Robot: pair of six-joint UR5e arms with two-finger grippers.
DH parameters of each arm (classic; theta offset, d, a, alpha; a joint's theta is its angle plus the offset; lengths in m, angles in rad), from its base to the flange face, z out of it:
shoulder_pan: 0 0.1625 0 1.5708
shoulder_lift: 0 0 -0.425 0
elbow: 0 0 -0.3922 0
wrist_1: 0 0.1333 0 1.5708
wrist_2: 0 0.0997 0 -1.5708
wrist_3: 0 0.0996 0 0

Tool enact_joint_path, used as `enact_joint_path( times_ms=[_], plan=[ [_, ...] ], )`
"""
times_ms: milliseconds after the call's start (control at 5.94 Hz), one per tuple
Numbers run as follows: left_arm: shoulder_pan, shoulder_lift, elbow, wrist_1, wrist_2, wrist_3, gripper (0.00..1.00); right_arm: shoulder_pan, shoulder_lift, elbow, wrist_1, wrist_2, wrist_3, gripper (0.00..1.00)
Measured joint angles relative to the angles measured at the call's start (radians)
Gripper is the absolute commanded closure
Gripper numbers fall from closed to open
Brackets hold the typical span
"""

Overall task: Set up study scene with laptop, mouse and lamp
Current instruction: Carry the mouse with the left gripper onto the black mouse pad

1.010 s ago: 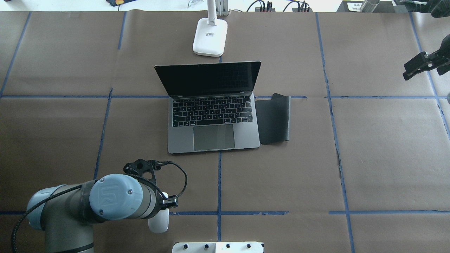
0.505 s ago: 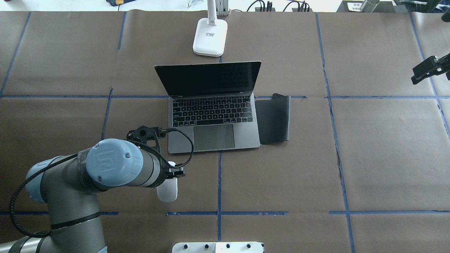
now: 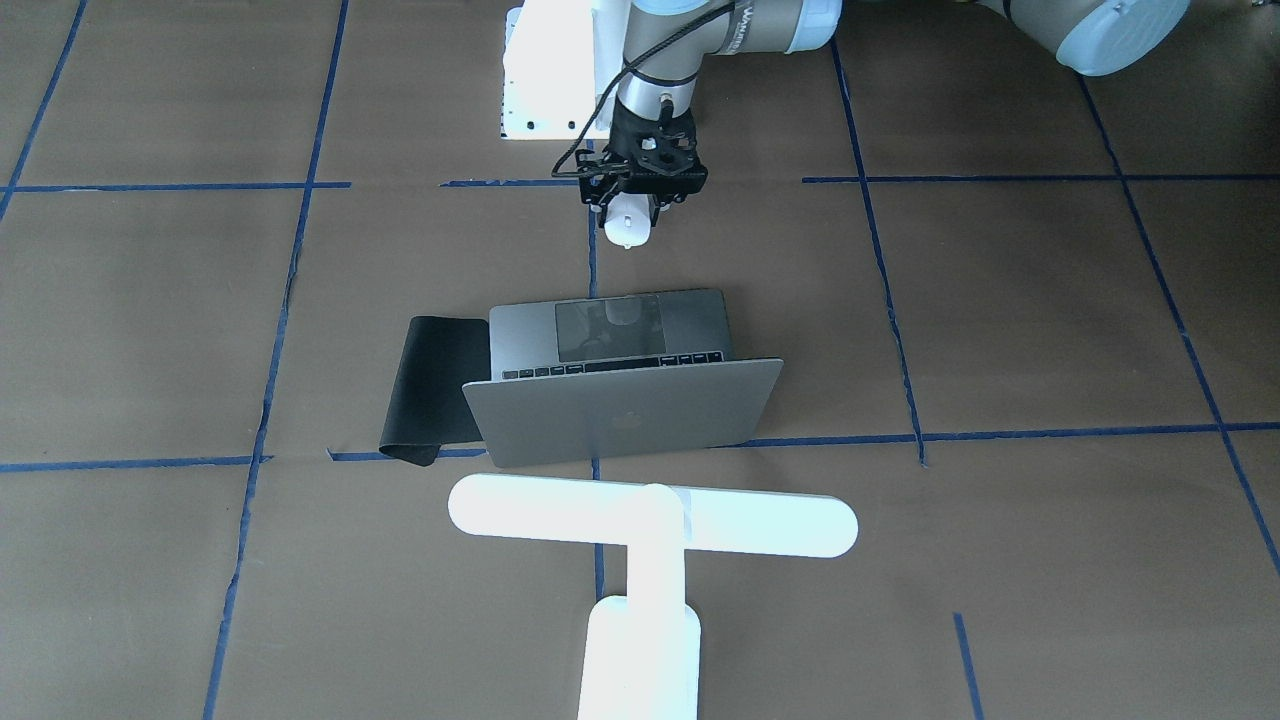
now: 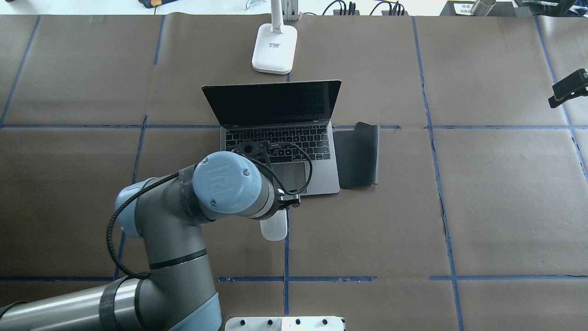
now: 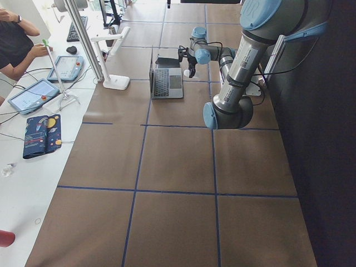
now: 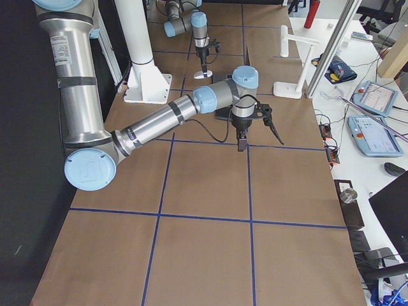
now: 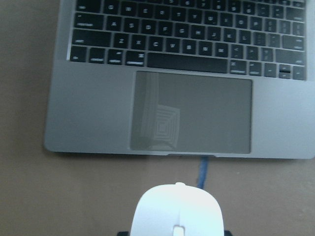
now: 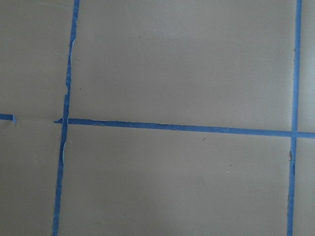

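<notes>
The open grey laptop (image 4: 275, 142) sits mid-table, its logo lid (image 3: 622, 420) toward the front-facing camera. The white T-shaped lamp (image 3: 650, 520) stands behind it, with its base (image 4: 274, 48) in the overhead view. My left gripper (image 3: 640, 200) is shut on the white mouse (image 4: 274, 229), holding it just off the laptop's front edge. The mouse also shows in the front-facing view (image 3: 628, 228) and low in the left wrist view (image 7: 177, 214), with the trackpad (image 7: 192, 113) ahead of it. My right gripper (image 4: 569, 87) is at the far right edge, fingers spread and empty.
A black floppy mat (image 4: 357, 156) lies against the laptop's right side, one corner curled up. The white bolted robot mount (image 3: 550, 70) is at the near edge. Blue tape lines (image 8: 172, 127) cross the brown paper cover. Operators' tablets (image 5: 41, 92) lie beyond the far edge.
My left arm has carried the mouse forward and right, from the table's near edge to the laptop's front edge. My right gripper has drawn back toward the right edge.
</notes>
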Motion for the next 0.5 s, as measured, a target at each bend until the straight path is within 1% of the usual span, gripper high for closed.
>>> enact_joint_path(
  times_ms=[168, 337, 505],
  plan=[
    [-0.011, -0.108, 0.106, -0.007, 0.000, 0.000, 0.92, 0.037, -0.015, -0.012, -0.001, 0.000, -0.022, 0.00],
    [-0.023, -0.218, 0.236, -0.032, 0.000, -0.002, 0.93, 0.072, -0.026, -0.036, -0.001, 0.005, -0.091, 0.00],
    [-0.038, -0.302, 0.361, -0.086, 0.000, -0.003, 0.93, 0.107, -0.032, -0.073, -0.001, 0.027, -0.189, 0.00]
  ],
)
